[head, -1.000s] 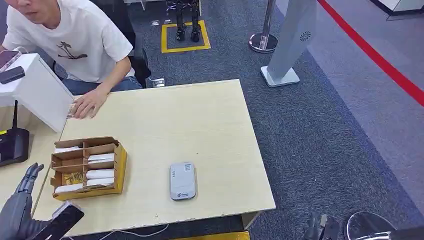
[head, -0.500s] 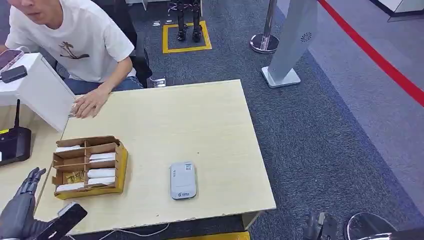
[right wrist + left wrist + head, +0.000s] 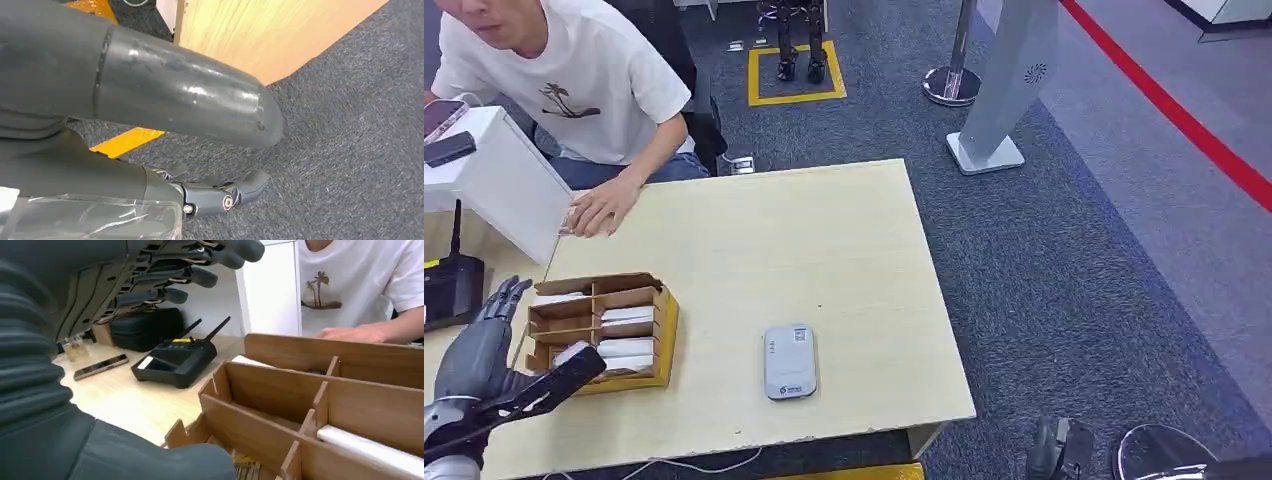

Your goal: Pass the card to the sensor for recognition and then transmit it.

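A cardboard divider box sits near the table's left front, with white cards lying in its slots. The grey card sensor lies flat to the right of it, near the front edge. My left hand hovers at the box's near left corner, fingers spread, its thumb reaching over the box rim and nothing in its grasp. The left wrist view looks past the spread fingers into the box, where a white card lies. My right hand hangs below the table's right front corner, holding nothing.
A person sits at the far left, one hand flat on the table. A white box and a black antenna device stand to the left. A phone lies beyond. A stanchion and a grey stand are on the carpet.
My left hand has sunk slightly and moved forward and right, from above the table's front left edge to the box's near left side. The right hand barely moved.
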You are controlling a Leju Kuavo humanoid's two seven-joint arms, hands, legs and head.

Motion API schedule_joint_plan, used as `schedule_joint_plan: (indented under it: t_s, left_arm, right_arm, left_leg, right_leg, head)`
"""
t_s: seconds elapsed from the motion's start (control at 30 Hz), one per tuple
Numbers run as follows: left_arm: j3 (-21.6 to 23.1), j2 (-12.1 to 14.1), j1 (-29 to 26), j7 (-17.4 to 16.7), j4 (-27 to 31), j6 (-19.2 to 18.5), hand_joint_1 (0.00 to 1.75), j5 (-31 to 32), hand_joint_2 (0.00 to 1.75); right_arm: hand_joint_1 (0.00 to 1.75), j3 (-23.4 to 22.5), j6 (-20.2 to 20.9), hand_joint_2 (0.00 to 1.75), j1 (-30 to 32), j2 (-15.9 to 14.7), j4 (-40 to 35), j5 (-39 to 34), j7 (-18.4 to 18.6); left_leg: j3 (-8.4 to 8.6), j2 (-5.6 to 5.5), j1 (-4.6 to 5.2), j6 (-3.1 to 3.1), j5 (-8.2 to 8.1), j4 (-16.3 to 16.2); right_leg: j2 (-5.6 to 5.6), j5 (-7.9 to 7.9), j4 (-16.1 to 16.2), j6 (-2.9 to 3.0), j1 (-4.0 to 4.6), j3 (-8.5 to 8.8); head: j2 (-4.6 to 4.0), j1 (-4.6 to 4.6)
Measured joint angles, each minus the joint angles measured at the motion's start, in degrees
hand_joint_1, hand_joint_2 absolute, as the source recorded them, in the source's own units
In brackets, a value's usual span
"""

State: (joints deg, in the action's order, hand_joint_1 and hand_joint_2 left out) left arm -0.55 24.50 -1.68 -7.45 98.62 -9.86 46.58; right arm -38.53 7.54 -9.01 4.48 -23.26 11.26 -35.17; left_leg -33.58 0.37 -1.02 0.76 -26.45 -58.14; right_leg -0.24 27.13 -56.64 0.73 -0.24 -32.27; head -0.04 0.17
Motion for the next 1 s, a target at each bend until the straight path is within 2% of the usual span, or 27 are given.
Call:
schedule_joint_plan:
  t_s: [0.2, 0.37, 0.67, 1.0]
  left_arm:
    - [1.29, 1.09, 1.45, -0.04, -1.35, -0.98, 0.0, -4.09, 1.75]
    - [1.84, 1.62, 0.41, -0.39, -1.42, -0.48, 0.0, -5.16, 1.75]
    - [2.03, 0.85, -1.18, -0.09, -0.89, 1.95, 0.0, -4.74, 1.75]
    - [2.08, 0.11, -1.29, -0.11, -0.41, 2.1, 0.0, -4.74, 1.75]
  right_arm:
    - [0.0, -0.02, 0.02, 0.0, -0.03, 0.02, 0.02, -0.63, -0.04]
    - [0.0, -0.02, 0.02, 0.0, 0.04, 0.02, 0.07, -1.03, -0.2]
    - [0.0, -0.02, 0.24, 0.0, 0.13, 0.02, 0.09, -1.09, -0.42]
    - [0.0, -0.02, 0.24, 0.0, 0.16, 0.02, 0.11, -1.09, -0.42]
  left_leg:
    - [-0.01, 0.02, 0.0, 0.0, -0.01, 0.0]
    - [-0.01, 0.02, 0.0, 0.0, -0.01, 0.0]
    - [-0.01, 0.01, 0.0, 0.0, -0.01, 0.0]
    - [-0.01, 0.01, 0.0, 0.0, -0.01, 0.0]
  right_leg:
    - [0.04, 0.01, 0.01, 0.0, 0.0, -0.02]
    - [0.04, 0.01, 0.01, 0.0, 0.0, -0.02]
    - [0.03, 0.01, 0.01, 0.0, 0.0, -0.02]
    - [0.03, 0.01, 0.01, 0.0, 0.0, -0.02]
  head:
    - [0.0, -0.02]
    - [0.0, 0.02]
    - [0.0, 0.02]
    - [0.0, 0.0]
